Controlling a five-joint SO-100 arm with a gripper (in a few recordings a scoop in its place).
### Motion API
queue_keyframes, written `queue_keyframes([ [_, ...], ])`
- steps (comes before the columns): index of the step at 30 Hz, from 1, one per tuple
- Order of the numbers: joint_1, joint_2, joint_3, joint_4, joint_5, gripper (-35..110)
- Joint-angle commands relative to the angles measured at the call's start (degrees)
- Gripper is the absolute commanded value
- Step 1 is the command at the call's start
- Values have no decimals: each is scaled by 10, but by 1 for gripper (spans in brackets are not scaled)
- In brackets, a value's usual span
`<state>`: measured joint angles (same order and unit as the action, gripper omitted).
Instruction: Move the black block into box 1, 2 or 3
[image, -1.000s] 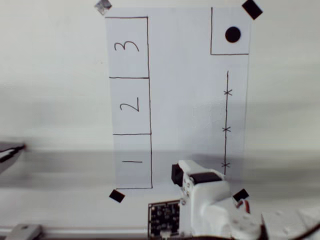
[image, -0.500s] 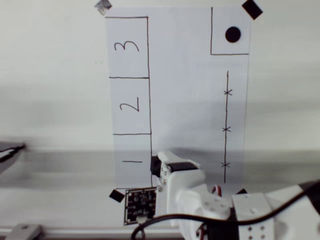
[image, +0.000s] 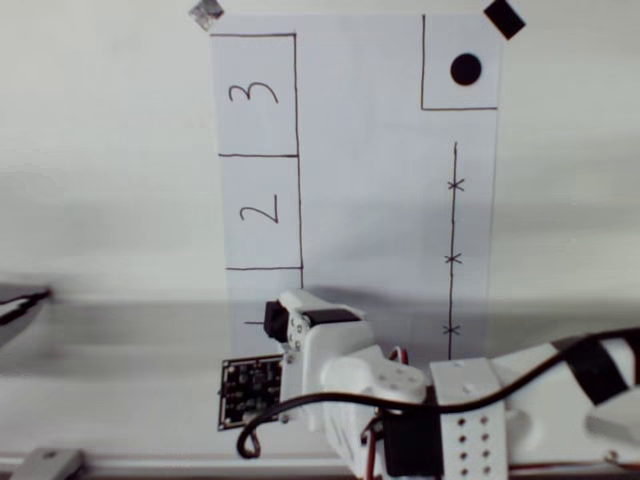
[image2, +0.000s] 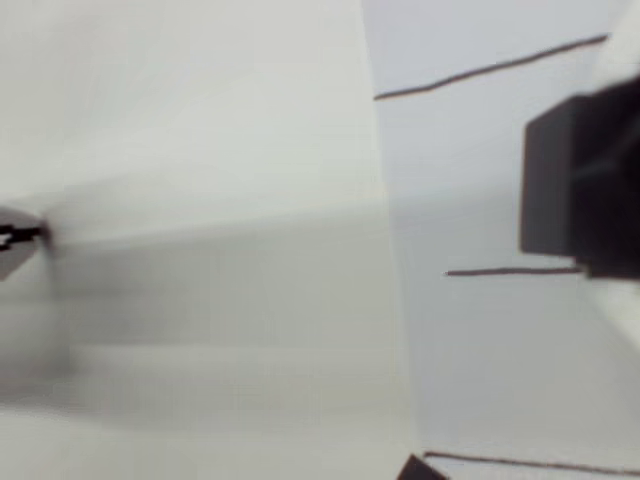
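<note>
Though partly hidden by the arm, white paper (image: 360, 200) lies taped flat, box 1 (image: 250, 300) nearest. Over it hangs the gripper (image: 282, 322), clamped on the black block (image2: 550, 190), held clear of the sheet, likely for lowering inside.

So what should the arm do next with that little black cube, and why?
Probably lower it and let go. The gripper holds the black block over box 1, the nearest numbered rectangle, so setting it down inside those lines seems the next step.
</note>
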<state>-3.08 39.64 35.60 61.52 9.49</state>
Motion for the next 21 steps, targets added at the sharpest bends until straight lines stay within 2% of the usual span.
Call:
queue_keyframes([
  [1, 0, 6, -59, -16, 15, 0],
  [21, -15, -62, -114, -31, 22, 0],
])
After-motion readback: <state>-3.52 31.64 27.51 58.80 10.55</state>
